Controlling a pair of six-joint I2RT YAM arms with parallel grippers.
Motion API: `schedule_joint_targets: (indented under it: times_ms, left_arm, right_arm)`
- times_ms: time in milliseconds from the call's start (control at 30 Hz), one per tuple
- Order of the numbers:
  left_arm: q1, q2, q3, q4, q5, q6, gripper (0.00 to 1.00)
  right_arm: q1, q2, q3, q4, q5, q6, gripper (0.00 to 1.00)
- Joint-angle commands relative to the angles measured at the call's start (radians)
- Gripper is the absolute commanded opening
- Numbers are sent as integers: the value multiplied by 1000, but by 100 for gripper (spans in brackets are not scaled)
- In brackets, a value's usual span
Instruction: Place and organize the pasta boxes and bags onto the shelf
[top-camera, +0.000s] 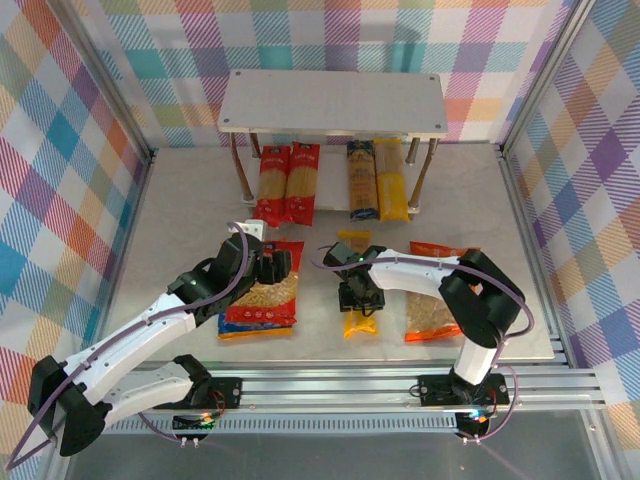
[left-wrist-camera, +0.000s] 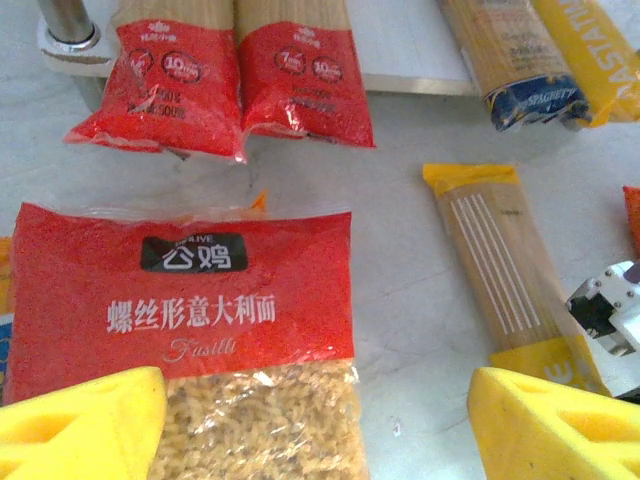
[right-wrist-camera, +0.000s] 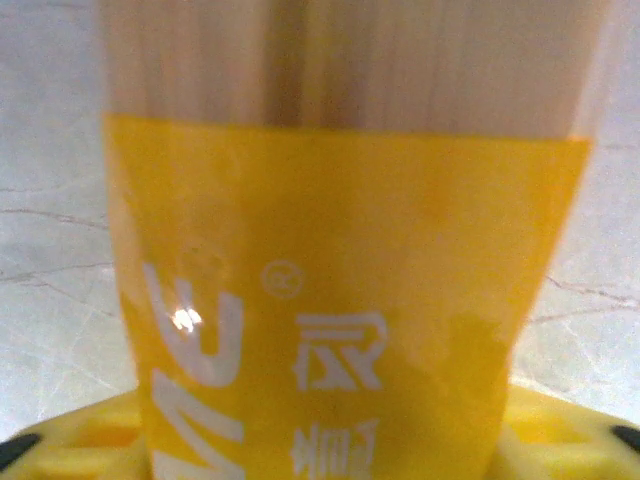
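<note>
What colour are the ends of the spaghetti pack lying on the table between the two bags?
Yellow; the spaghetti pack shows best in the left wrist view.

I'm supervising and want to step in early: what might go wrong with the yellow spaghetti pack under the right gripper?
The right gripper straddles the long yellow spaghetti pack at one spot, so it may droop or slip when lifted. On the shelf's lower board, the gap between the red spaghetti packs and the blue-ended pack looks narrow; sliding it in could shove them.

Lab cell: aluminium frame (top-camera: 400, 380), plaid backdrop (top-camera: 80, 150)
</note>
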Motion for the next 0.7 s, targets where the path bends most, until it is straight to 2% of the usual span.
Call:
schedule_joint_targets:
  times_ms: [0, 333, 667]
  left_arm:
    - [15, 5, -9, 37, 22, -13, 79]
    - [23, 13, 9, 38, 29, -7, 78]
    - [38, 7, 81, -36, -3, 32, 77]
  right_arm:
    - [18, 25, -54, 27, -136, 2, 46]
    - [46, -54, -55, -2, -161, -8, 8]
    - [52, -260, 33, -117, -197, -53, 5]
